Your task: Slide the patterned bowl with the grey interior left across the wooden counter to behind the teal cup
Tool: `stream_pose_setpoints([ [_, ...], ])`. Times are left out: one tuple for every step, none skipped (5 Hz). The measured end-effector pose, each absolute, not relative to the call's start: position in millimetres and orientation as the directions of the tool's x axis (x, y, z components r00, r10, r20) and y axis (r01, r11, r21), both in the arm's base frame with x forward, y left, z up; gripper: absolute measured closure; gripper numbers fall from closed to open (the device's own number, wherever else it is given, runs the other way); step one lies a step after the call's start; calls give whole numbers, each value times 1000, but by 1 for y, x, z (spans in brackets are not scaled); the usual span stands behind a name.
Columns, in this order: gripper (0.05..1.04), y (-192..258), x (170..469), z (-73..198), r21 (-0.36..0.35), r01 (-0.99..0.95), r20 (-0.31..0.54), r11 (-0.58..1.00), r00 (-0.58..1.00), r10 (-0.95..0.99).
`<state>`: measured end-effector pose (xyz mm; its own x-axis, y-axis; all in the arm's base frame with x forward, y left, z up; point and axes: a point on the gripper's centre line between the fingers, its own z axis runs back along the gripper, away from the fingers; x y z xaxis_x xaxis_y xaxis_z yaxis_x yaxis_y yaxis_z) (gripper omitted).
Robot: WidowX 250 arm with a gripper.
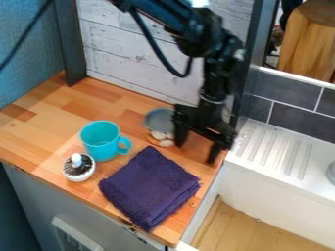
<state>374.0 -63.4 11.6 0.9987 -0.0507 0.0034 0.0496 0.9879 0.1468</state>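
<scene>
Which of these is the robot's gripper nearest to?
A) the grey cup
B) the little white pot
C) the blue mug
A, because one finger of the gripper is right by the grey cup, while the blue mug and white pot are farther off.

The location is a kitchen-type area, possibly a mock-up. Indicators: a wooden butcher-block-style counter (39, 142); a white ribbed draining surface (275, 147) adjoining the counter on the right; dark rectangular wall tiles (298, 120) with pale joints above the draining surface; whitewashed plank panelling (131, 54) behind the counter. Household items on the counter include a turquoise mug (100, 141) and a folded dark purple cloth (149, 186).
</scene>
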Motion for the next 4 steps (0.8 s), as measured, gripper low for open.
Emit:
stream_pose_setpoints([
  [83,-32,372,9,163,-7,-15,987,1000,9],
  [83,1,370,11,147,-65,-49,987,996,73],
  [83,9,371,11,135,-76,-46,988,995,83],
  [83,4,365,49,112,-97,31,989,995,94],
])
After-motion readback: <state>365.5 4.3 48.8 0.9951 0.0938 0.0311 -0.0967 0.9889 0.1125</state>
